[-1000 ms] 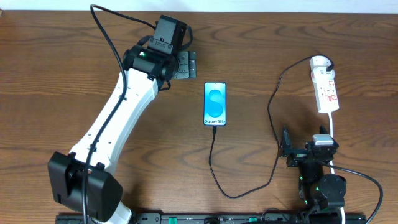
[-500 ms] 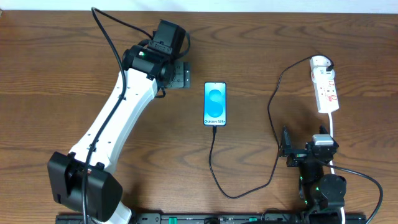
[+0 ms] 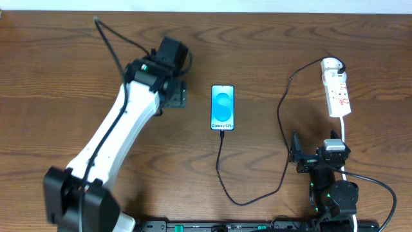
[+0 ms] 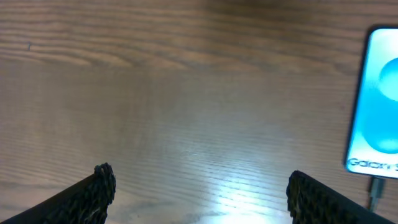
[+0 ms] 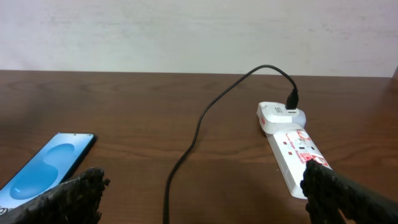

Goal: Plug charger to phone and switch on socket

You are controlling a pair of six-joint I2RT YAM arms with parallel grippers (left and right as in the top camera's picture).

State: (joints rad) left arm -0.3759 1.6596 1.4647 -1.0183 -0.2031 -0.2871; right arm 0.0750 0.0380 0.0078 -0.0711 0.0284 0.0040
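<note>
**Overhead:** the phone (image 3: 223, 107), its screen reading "Galaxy S25", lies mid-counter (image 3: 270, 38). The charger (image 3: 219, 169) joins its near edge and loops right to the socket (image 3: 338, 91) at far right.

**Left wrist:** the left gripper (image 4: 199, 190), released, hovers left of the phone.

**Right wrist:** the right gripper (image 5: 202, 193), released and empty, faces the socket's red markings, whose print is too small to read.

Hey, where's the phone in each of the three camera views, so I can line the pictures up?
Overhead: the phone lies near the picture's centre, screen up.
Left wrist: at the right edge, cut off by the frame.
Right wrist: in the lower left corner.
Shared landmark: the black charger cable, visible in all three views.
</note>
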